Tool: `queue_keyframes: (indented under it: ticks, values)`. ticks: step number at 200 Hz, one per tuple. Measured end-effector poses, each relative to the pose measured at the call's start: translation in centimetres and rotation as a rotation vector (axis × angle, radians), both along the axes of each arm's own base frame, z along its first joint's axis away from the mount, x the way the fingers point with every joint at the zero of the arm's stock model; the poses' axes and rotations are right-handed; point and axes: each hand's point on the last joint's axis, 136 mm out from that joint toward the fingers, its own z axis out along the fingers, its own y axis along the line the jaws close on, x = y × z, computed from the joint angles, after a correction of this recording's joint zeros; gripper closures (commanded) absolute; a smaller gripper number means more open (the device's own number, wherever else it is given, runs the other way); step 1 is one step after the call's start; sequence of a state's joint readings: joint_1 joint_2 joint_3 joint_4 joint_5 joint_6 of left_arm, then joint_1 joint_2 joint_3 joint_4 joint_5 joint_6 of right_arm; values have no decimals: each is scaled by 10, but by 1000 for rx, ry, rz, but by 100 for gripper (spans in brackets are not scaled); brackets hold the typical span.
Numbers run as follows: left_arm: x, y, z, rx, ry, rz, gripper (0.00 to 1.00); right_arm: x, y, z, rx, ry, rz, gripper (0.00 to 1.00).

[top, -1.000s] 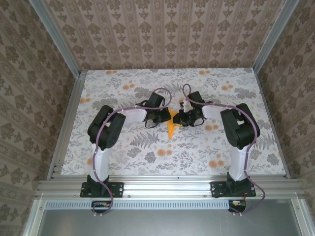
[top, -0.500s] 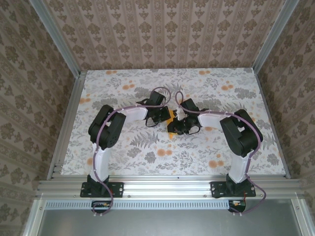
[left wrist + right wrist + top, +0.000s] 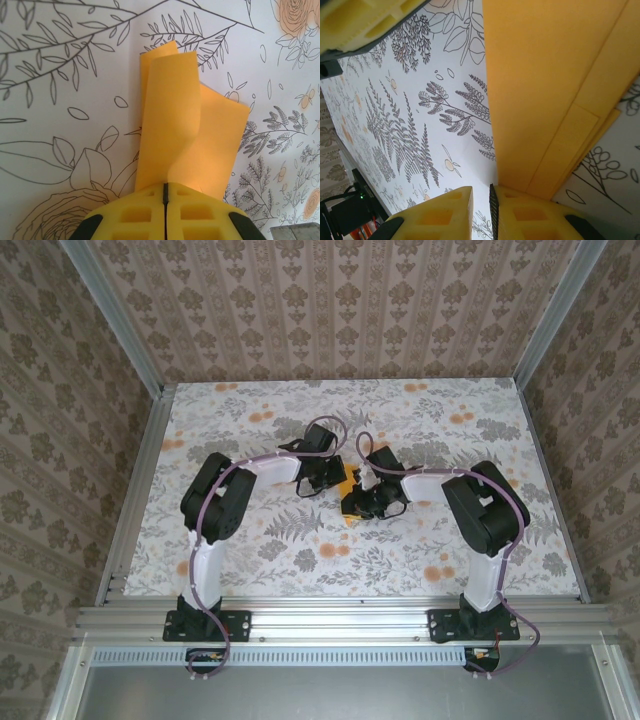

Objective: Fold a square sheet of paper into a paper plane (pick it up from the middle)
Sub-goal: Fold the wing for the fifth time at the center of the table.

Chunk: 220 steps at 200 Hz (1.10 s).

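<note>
With the left fingers [image 3: 135, 215] pressed shut on the partly folded square sheet of paper [image 3: 190, 135] near the middle of the worktop [image 3: 260, 560], and the right fingers [image 3: 440, 215] nearly closed at its edge with their hold unclear, uneven pulling risks tearing it or skewing the crease.

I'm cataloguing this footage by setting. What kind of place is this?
Probably a lab-built robot test cell dressed as a room, not a home: aluminium frame rails edge the table, wallpaper panels box it in, and the left arm and right arm are bolted to the front rail.
</note>
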<state>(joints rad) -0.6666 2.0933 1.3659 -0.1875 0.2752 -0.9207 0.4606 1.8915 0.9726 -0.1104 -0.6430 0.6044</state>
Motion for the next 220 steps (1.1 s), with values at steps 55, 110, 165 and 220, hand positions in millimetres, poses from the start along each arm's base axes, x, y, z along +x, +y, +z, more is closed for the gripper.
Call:
queue_keyframes:
  ticks: [55,110,165,220]
  values:
    - [0,1,0,13,13,1,93,-5,-3,-1,11,-14,22,82]
    - [0,0,-1,20,27,-1,94,-19,-9,-3,27,-8,66,85]
    - [1,1,0,10,31,-26,91,-24,-10,-5,23,-4,95,87]
    - [37,7,0,-10,-37,-34,88,-26,-12,-7,9,7,102,88]
